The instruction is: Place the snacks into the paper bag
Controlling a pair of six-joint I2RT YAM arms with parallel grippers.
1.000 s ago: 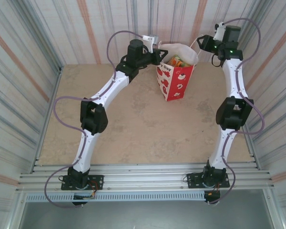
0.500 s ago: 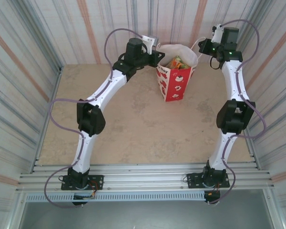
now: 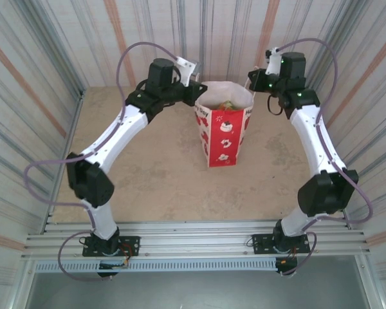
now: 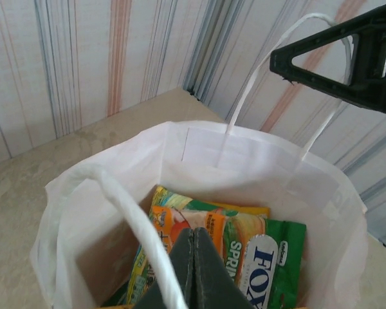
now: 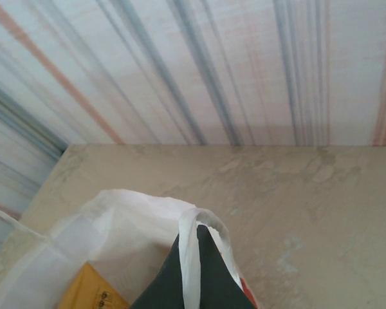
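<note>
The paper bag (image 3: 222,129), white on top and red with white figures below, hangs upright between my two grippers. Several snacks (image 3: 226,105) lie inside it: orange, yellow and green foil packets (image 4: 244,244) in the left wrist view. My left gripper (image 3: 198,96) is shut at the bag's left rim, its fingertips (image 4: 193,239) pressed together beside a white cord handle (image 4: 135,225). My right gripper (image 3: 252,87) is shut on the right handle, with the white cord (image 5: 192,257) between its fingers. A yellow packet corner (image 5: 90,290) shows inside.
The beige tabletop (image 3: 161,167) spreads in front of the bag. Striped walls (image 3: 38,77) close in on the left, back and right. A metal rail (image 3: 193,235) runs along the near edge by the arm bases.
Both arms have drawn back towards the near side, carrying the bag with them to the left and forward. It now looks larger and lower in the top view.
</note>
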